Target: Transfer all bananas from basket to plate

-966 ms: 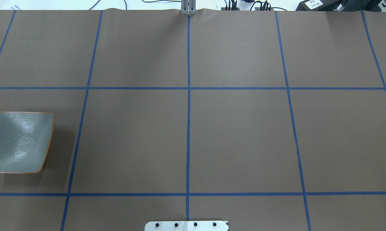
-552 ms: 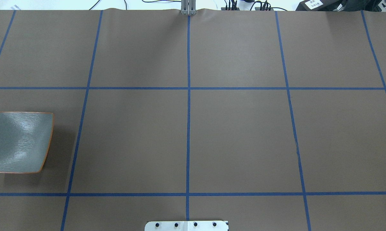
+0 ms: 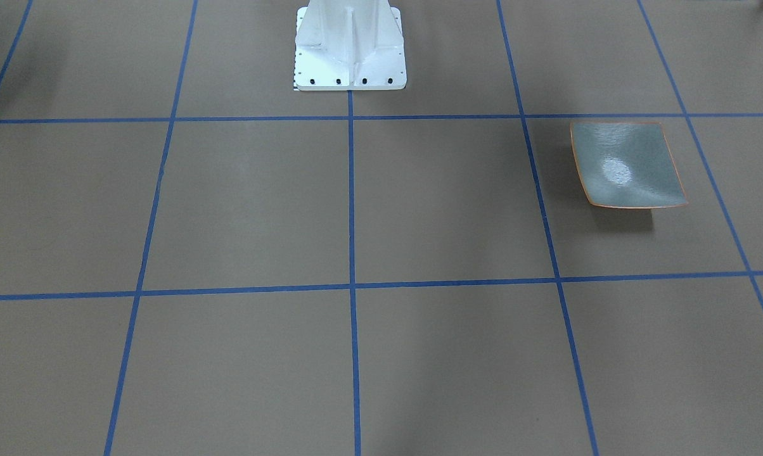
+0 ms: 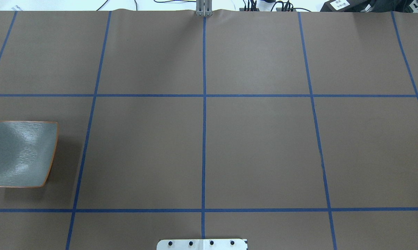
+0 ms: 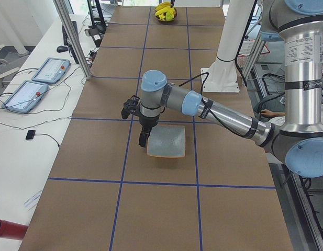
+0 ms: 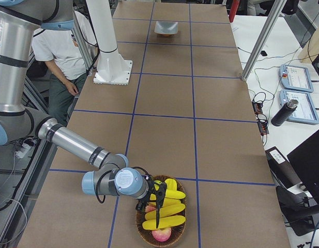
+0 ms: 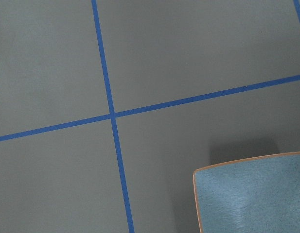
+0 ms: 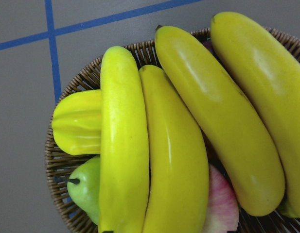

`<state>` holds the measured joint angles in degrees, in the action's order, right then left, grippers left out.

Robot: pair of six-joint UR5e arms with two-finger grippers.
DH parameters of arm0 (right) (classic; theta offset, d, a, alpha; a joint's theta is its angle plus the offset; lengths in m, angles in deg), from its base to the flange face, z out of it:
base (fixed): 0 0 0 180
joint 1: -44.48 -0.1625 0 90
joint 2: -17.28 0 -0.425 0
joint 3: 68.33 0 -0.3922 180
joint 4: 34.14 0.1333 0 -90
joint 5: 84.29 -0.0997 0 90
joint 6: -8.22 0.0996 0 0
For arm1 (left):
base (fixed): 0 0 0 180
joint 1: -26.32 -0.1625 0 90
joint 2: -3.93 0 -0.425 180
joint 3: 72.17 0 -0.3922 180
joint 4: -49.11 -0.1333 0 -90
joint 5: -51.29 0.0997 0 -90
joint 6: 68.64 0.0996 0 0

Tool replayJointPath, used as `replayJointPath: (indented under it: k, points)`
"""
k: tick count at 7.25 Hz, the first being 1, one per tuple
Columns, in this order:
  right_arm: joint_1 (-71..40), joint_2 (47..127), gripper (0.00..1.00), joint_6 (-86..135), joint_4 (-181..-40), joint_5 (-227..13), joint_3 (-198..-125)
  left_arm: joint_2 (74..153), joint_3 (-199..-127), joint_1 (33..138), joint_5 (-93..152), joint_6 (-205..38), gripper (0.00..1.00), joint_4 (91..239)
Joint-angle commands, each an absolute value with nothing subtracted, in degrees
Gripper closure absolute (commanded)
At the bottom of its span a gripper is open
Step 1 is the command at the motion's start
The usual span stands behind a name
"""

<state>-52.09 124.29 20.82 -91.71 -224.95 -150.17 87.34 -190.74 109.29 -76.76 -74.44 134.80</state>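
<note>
Several yellow bananas (image 8: 171,160) lie in a round wicker basket (image 8: 60,167), filling the right wrist view. In the exterior right view the bananas (image 6: 167,206) and basket (image 6: 142,232) sit at the near end of the table, and my right gripper (image 6: 157,219) hangs fingers-down right over them; I cannot tell whether it is open or shut. The grey-green plate (image 4: 21,154) with its orange rim lies bare at the left edge. The exterior left view has my left gripper (image 5: 143,140) hovering at the plate's (image 5: 166,142) side, state unclear.
A green pear (image 8: 86,191), a pink apple (image 8: 220,204) and a yellow starfruit (image 8: 77,121) share the basket. The white robot base (image 3: 350,50) stands mid-table. A person (image 6: 61,51) sits beside the robot. Blue tape lines grid the brown table cover (image 4: 257,149).
</note>
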Motion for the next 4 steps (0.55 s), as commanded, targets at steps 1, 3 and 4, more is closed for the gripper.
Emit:
replayJointPath:
  k: [1,3,4]
  points:
    - [-51.85,124.24,0.18,20.96,-91.79,-225.09,-149.89,87.34,-190.74,109.29,-76.76,-74.44,0.01,134.81]
    - [-51.76,124.24,0.22,20.87,-91.71,-225.01,-148.84,87.34,-190.65,109.29,-76.76,-74.53,0.01,134.81]
    - [-51.67,124.16,0.26,20.87,-91.71,-224.92,-148.75,87.34,-190.65,109.29,-76.76,-74.44,0.01,134.81]
